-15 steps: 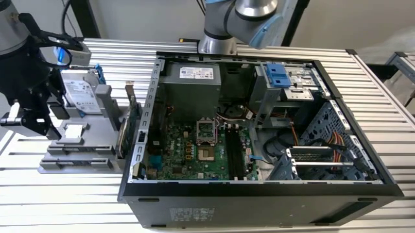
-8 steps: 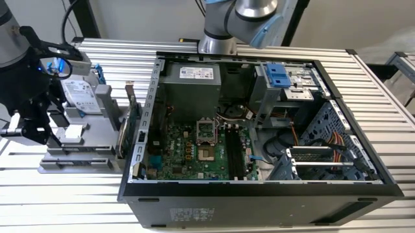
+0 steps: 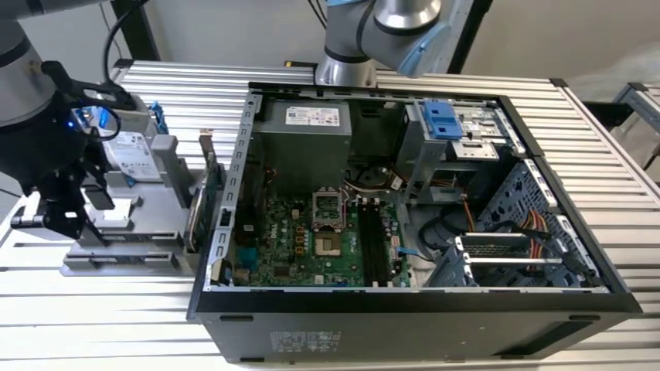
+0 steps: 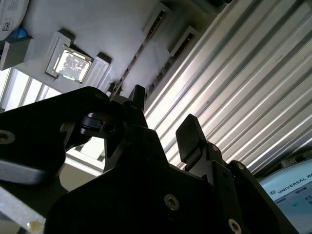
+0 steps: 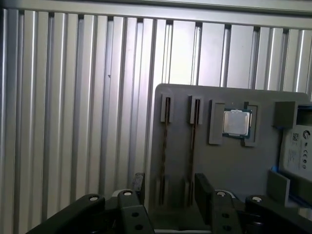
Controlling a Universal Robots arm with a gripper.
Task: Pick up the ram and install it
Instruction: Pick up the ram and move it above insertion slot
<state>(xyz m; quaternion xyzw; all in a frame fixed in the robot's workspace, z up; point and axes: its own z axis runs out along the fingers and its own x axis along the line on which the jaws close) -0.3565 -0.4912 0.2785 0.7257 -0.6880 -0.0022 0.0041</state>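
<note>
A grey holder point(image 5: 229, 170) carries two narrow slots. In each slot a thin dark stick stands edge-on, which I take for the ram point(image 5: 165, 146), with a second one point(image 5: 193, 146) beside it. My gripper point(image 5: 170, 187) hovers open above the near end of these slots, its fingers point(image 5: 202, 185) straddling them and nothing held. The second wrist view shows the gripper point(image 4: 163, 117) open over the ribbed table. In the exterior view the gripper point(image 3: 88, 207) hangs over the holder point(image 3: 124, 259) on the exterior view's left. The open computer case point(image 3: 413, 297) lies at centre, its dark memory slots point(image 3: 376, 247) beside the processor socket.
A processor chip point(image 5: 237, 122) and a silver hard drive point(image 5: 297, 151) sit on the same holder. A green card with a metal bracket point(image 3: 212, 193) stands between holder and case. A second arm's base point(image 3: 345, 66) rises behind the case. The table point(image 3: 103, 325) is ribbed aluminium.
</note>
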